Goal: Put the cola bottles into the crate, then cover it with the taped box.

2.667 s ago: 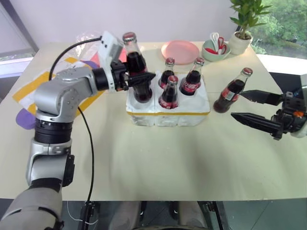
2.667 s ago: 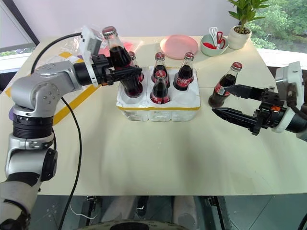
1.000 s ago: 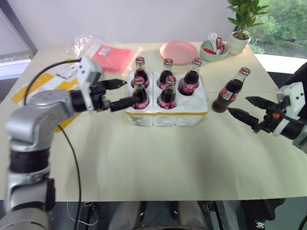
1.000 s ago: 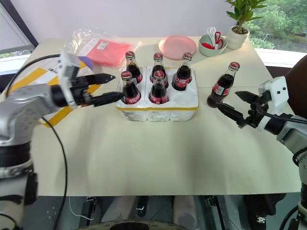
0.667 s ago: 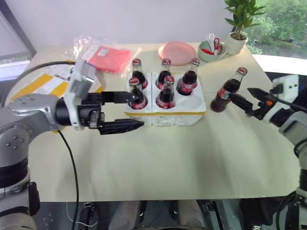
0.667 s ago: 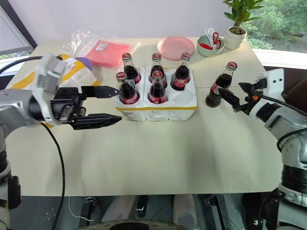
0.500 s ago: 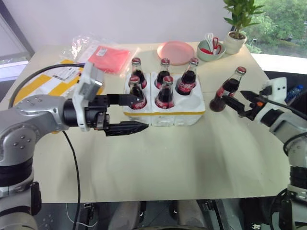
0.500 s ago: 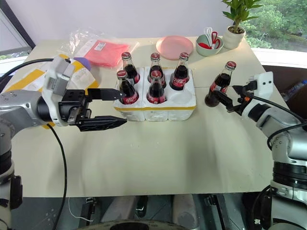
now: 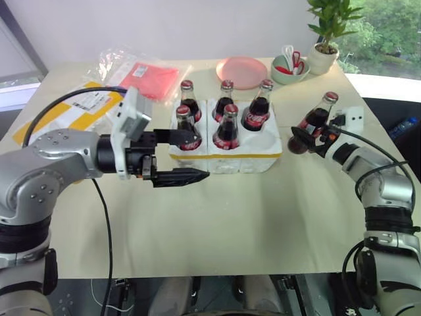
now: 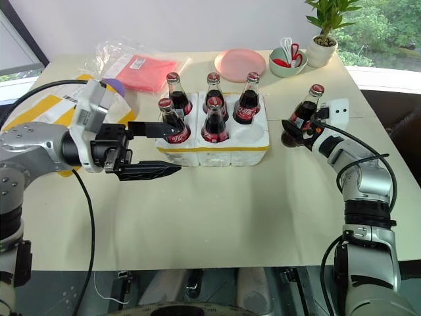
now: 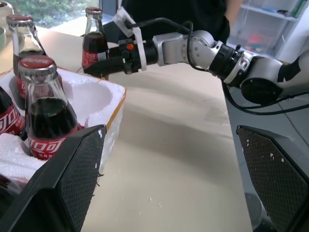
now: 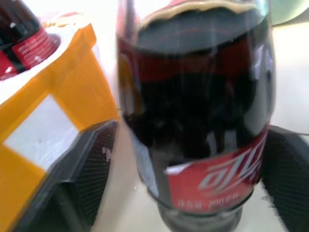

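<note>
On the desk [image 9: 217, 217], at the right of the crate [image 9: 227, 153], the right end effector [image 10: 297, 133] was starting to close around the lower body of the sixth cola bottle [image 10: 304, 117], which stood on the desk just beside the crate. The right wrist view confirmed a black finger on each side of that bottle [image 12: 198, 125], low on the glass near its base. Five cola bottles [image 10: 209, 112] stood in the crate's wells; the front right well [image 10: 250, 135] was unfilled. The left end effector [image 9: 172, 157] hung in front of the crate's left end with its fingers spread wide and holding nothing, its upper finger close to the front left bottle [image 9: 184, 128]. The taped box [image 10: 46, 105] lay at the far left of the desk, partly behind the left arm.

Risks noted, as judgement:
- The grip would sit low on a tall, smooth bottle; on lifting, the bottle could tip or swing about the fingers, or slip through them.
- The empty well adjoined seated bottles; a tilted bottle carried in could strike a neighbour's cap or catch on the foam rim.
- The light foam crate could shift if the bottle was pressed in off-centre.
- The spread left fingers, if moved carelessly, could knock the front left bottle.
</note>
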### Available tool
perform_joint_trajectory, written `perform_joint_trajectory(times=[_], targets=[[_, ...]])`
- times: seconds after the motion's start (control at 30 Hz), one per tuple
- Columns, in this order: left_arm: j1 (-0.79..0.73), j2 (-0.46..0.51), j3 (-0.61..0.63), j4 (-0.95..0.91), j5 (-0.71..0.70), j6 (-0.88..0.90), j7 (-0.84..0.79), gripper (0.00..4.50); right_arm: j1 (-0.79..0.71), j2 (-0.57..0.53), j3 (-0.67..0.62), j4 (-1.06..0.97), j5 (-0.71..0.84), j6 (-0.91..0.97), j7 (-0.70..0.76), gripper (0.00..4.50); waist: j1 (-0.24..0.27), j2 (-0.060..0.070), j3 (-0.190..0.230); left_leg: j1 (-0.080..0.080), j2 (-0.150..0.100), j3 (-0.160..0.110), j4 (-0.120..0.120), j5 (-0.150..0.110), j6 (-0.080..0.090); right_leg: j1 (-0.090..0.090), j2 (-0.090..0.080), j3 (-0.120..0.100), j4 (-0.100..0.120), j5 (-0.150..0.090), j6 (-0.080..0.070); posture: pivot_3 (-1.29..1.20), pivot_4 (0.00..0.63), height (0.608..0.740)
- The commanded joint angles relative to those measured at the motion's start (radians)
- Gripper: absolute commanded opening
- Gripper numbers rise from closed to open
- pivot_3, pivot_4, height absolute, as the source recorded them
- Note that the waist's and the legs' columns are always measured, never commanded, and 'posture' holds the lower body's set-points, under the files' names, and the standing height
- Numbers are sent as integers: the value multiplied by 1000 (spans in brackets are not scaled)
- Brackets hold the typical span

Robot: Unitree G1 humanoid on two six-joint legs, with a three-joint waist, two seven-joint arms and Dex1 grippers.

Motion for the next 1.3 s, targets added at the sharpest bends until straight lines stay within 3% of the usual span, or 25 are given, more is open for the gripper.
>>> perform_joint_trajectory(times=[0.03, 0.17, 0.33, 0.57, 0.7, 0.9, 1.3], targets=[[0, 7, -13, -10, 25, -38, -15, 4500, -16, 8, -46, -56, 40, -11, 16, 2789, -1, 0, 0, 0, 0, 0, 0, 0, -1, 0, 0, 0, 0, 0, 0, 0, 150, 740], [-3, 3, -25, 1, 41, -55, -22, 4500, 1, 5, -91, -149, 102, 34, 23, 2791, -1, 1, 1, -1, 0, 0, -1, 0, 0, -1, 0, 0, 0, 0, 0, 0, 150, 740], [-10, -3, -34, 23, 58, -76, -38, 4500, -25, 10, -204, -347, 335, 187, 4, 2791, -1, 6, 4, -3, 0, 0, -1, 0, 0, -5, 0, 1, 1, 0, 0, 0, 150, 740], [-27, -17, -51, 56, 98, -112, -50, 4500, -18, 20, -195, -581, 588, 364, -27, 2791, -1, 6, 4, -2, 0, 0, -3, 0, 0, -5, 0, 1, 1, 0, 0, 0, 150, 740], [-28, -23, -51, 53, 106, -117, -46, 4500, 22, 23, -97, -645, 543, 359, -13, 2791, 1, 6, 4, -2, 0, 0, -2, 0, 0, -5, 0, 1, 0, 0, 0, 0, 150, 740], [-11, -16, -24, 47, 127, -123, -14, 4500, 18, 26, 69, -575, 356, 288, -22, 2791, 1, 6, 3, -2, 0, 1, -2, 0, 0, -5, 0, 1, 1, 0, 0, 0, 150, 740], [14, -18, 6, 19, 113, -122, 27, 4500, 8, 15, 124, -482, 232, 213, 60, 2791, -3, 5, 3, -2, 0, 1, -3, 0, 0, -5, 0, 0, 1, 0, 0, 0, 150, 740]])
